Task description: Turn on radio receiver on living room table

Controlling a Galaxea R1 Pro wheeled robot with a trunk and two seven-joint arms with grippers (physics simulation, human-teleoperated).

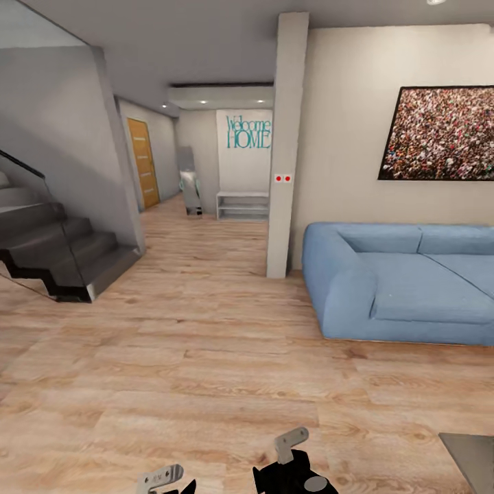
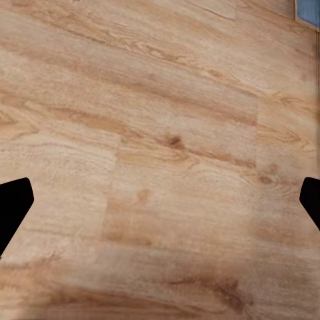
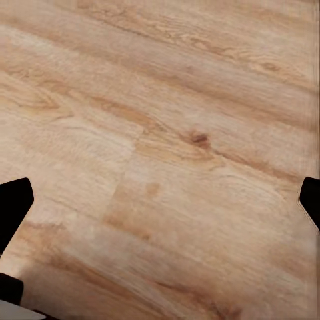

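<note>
a big room with a wood floor (image 1: 178, 357) spreads out ahead. a blue sofa (image 1: 405, 288) sits by the wall, under a picture of a crowd (image 1: 439, 134). there are dark stairs (image 1: 55, 254), a white post (image 1: 285, 144), and blue words saying welcome home (image 1: 248, 132) on the far wall.

the radio is not in sight yet. a grey corner (image 1: 473, 456) pokes in low down, off to the side of the right gripper's (image 3: 160, 200) fingers; it may be the table, but i cannot be sure.

the left gripper (image 2: 160, 200) has its dark fingertips (image 2: 13, 207) far apart, with nothing but floor between them. the right gripper's fingertips (image 3: 13, 207) are spread wide too, holding nothing. both arms (image 1: 291, 470) hang low and tucked in, likely because the robot is just rolling along and has nothing to reach for. i think it needs to turn toward the sofa side next.
</note>
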